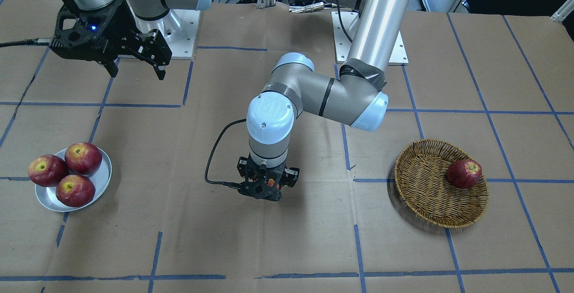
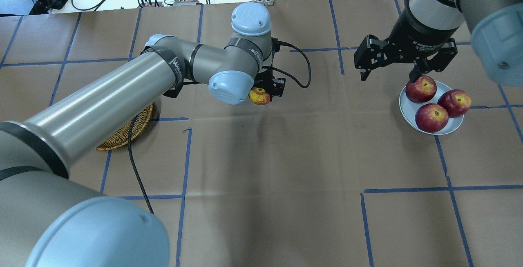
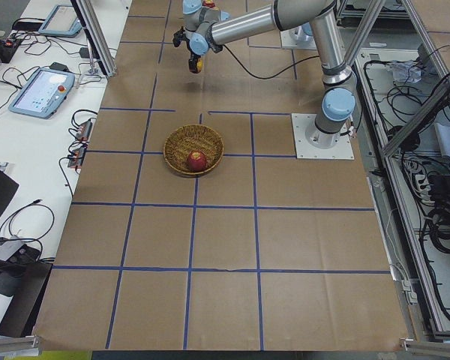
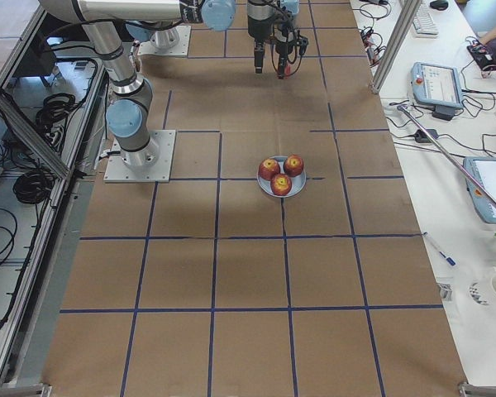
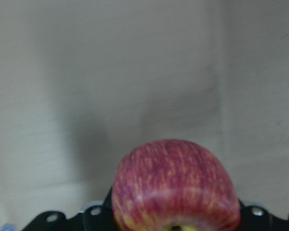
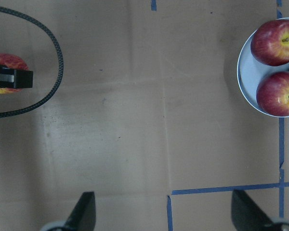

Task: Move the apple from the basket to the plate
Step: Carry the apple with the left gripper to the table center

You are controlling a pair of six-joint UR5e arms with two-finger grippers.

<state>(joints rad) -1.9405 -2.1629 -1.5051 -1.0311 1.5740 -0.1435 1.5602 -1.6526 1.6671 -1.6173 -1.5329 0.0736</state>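
My left gripper point(image 2: 266, 92) is shut on the apple point(image 2: 260, 96), a pinkish-red one with yellow streaks, and holds it above the middle of the table, between basket and plate. The apple fills the bottom of the left wrist view point(image 5: 176, 187) and shows at the left edge of the right wrist view point(image 6: 5, 61). The wicker basket point(image 1: 423, 190) holds one dark red apple point(image 1: 464, 173). The metal plate point(image 2: 405, 109) carries three dark red apples. My right gripper point(image 2: 388, 77) is open and empty, hovering high above the table, well back from the plate on the robot's side.
The left arm's black cable point(image 1: 210, 167) loops beside its wrist. The left arm hides most of the basket point(image 2: 122, 134) in the overhead view. Blue tape lines mark the brown paper table cover point(image 1: 287, 239).
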